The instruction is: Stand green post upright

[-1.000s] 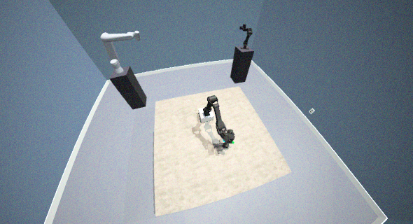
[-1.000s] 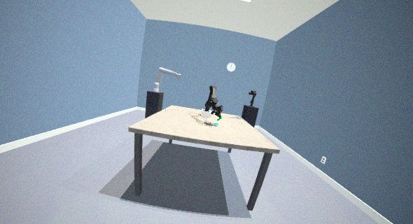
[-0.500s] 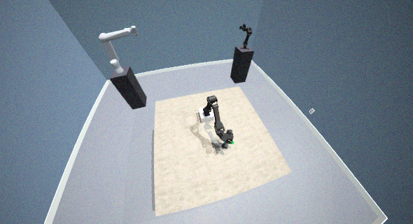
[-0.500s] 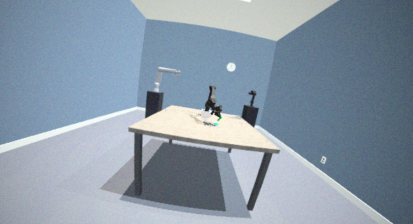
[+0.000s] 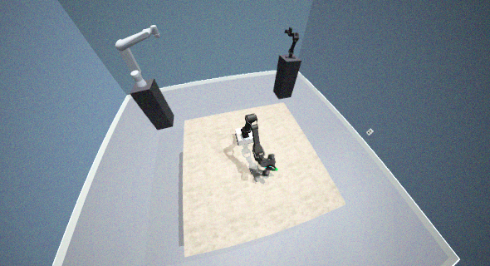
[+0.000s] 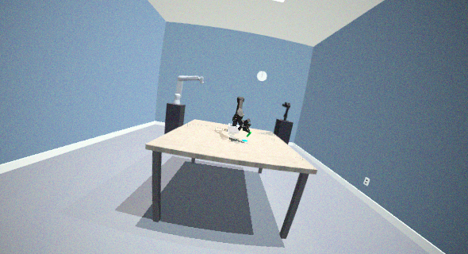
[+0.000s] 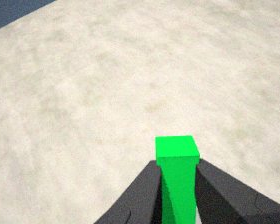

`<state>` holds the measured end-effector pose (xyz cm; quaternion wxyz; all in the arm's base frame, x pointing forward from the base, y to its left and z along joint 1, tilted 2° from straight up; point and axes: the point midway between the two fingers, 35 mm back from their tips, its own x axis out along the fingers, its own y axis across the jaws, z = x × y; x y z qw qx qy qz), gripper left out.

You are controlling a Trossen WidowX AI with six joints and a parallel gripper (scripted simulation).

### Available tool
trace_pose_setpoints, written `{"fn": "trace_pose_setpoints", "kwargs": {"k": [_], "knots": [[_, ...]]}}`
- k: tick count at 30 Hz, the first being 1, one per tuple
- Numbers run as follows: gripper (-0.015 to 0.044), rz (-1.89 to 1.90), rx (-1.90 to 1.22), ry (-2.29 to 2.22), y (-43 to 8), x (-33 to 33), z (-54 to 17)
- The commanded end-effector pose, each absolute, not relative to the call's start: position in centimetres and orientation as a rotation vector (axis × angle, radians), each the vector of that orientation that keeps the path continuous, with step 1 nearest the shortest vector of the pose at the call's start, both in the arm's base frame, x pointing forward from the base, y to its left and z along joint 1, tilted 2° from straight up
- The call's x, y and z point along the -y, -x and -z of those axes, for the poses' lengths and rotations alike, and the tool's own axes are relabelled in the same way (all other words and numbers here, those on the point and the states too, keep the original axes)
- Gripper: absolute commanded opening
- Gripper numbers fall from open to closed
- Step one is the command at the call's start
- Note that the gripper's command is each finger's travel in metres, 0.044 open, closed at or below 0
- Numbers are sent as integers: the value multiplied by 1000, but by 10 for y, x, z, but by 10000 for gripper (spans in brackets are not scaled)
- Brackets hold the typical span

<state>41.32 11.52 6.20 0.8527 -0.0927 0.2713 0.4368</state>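
Note:
The green post [image 5: 276, 169] [image 6: 249, 134] [image 7: 178, 192] is held between the fingers of my gripper [image 6: 249, 132] [image 7: 175, 168], which is shut on it. In the exterior view the post is tilted, neither flat nor upright, and appears above the table top. In the wrist view its square end face points up past the fingertips. The cyan circle [image 6: 244, 140] lies on the table, just below the post in the exterior view. In the top view the circle is mostly hidden behind the gripper, and it is not in the wrist view.
The wooden table [image 5: 224, 214] [image 6: 206, 149] carries the arm's white base [image 5: 240, 137] [image 6: 233, 128]. Beyond the table stand a white arm [image 5: 132, 41] [image 6: 190, 78] and a small black arm [image 5: 293, 44] [image 6: 286, 109] on dark pedestals. The arm's shadow falls beside the gripper.

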Motion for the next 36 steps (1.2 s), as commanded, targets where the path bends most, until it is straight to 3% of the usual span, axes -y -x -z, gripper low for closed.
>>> {"fn": "trace_pose_setpoints", "kwargs": {"k": [1, 36], "knots": [[23, -927, -550, 175, -412, -115, -63], [23, -981, -365, 87, -398, -103, -72]]}}
